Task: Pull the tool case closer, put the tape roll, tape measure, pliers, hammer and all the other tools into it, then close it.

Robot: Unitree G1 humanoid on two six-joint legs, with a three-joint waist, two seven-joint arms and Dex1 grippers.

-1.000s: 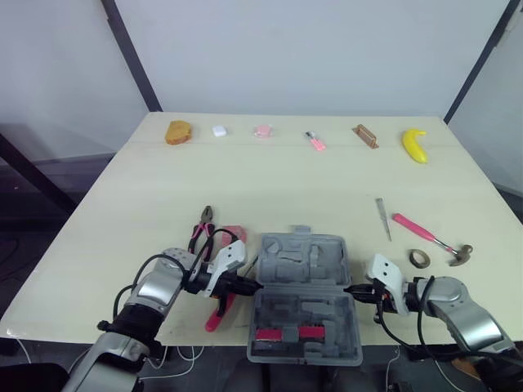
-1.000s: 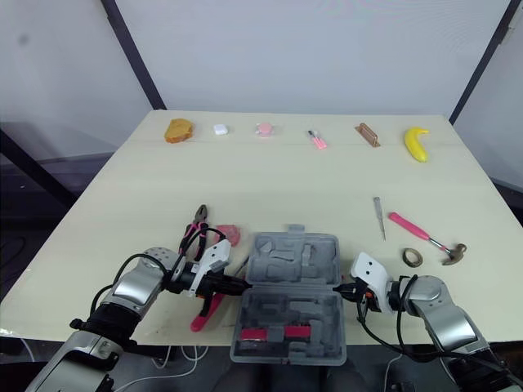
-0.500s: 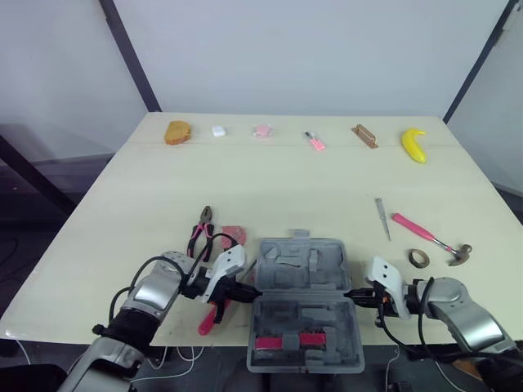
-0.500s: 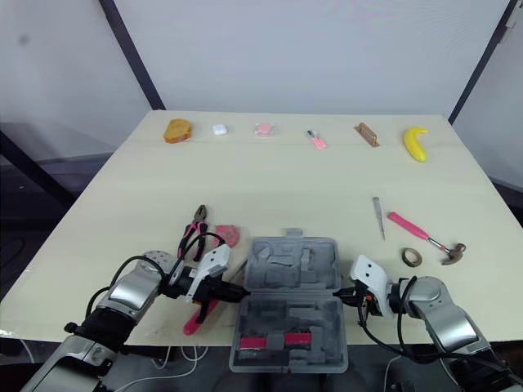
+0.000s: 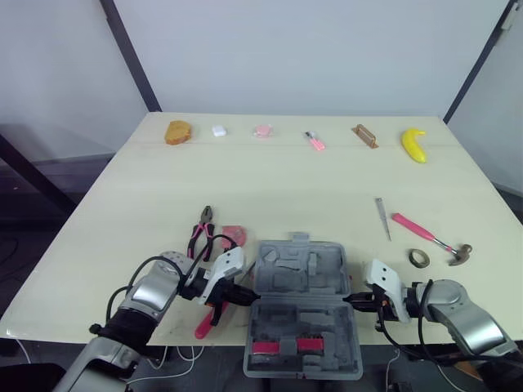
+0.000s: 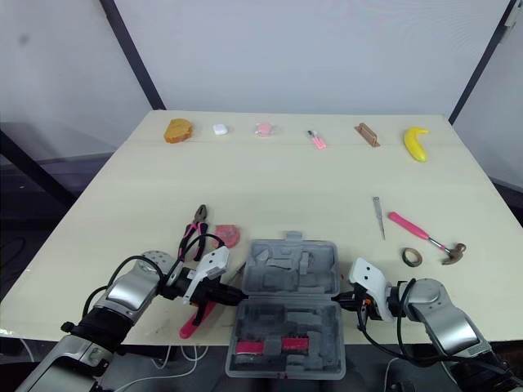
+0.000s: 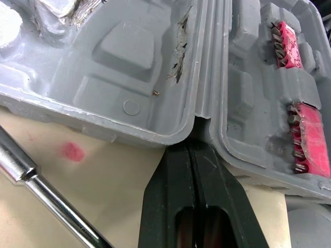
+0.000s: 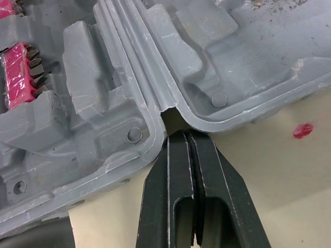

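Jaws are being kept pressed together on both sides, the left gripper and right gripper being wedged tip-first into the hinge notches of the open case (overhanging the near table edge). The pull-closer step seemingly is being finished; backing out and reaching for the pliers is likely being called for.

It looks like a test lab: plain white walls and black poles behind a pale desk, small things lined up at its back.
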